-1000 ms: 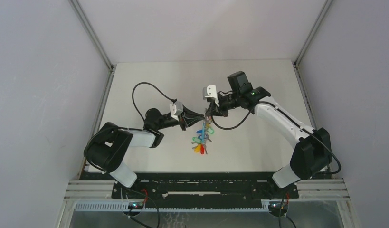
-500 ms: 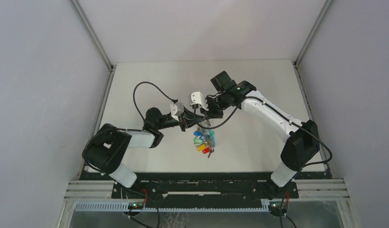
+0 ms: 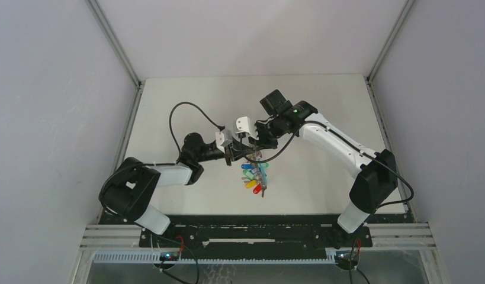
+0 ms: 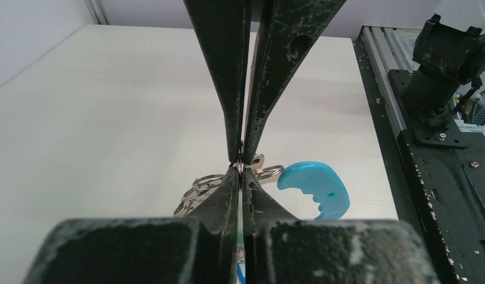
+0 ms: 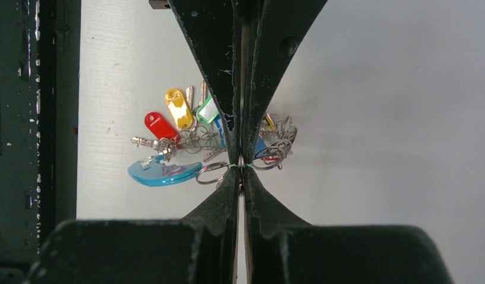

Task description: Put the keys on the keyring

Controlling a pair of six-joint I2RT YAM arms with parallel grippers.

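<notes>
Beneath right gripper (image 5: pixel 241 163), keys (image 5: pixel 179 109) bunched (jaws pinched); touching

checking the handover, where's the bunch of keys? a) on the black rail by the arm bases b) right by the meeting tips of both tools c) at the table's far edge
b: the keys sit just beyond where the left tool and the right tool meet tip to tip.

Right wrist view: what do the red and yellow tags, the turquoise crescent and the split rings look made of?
The red tag and yellow tag: probably glossy plastic, with saturated colour and soft highlights. The turquoise crescent: seemingly translucent plastic, with pale glints on it. The split rings: thin bright metal wire, likely steel, silvery with sharp reflections.
</notes>
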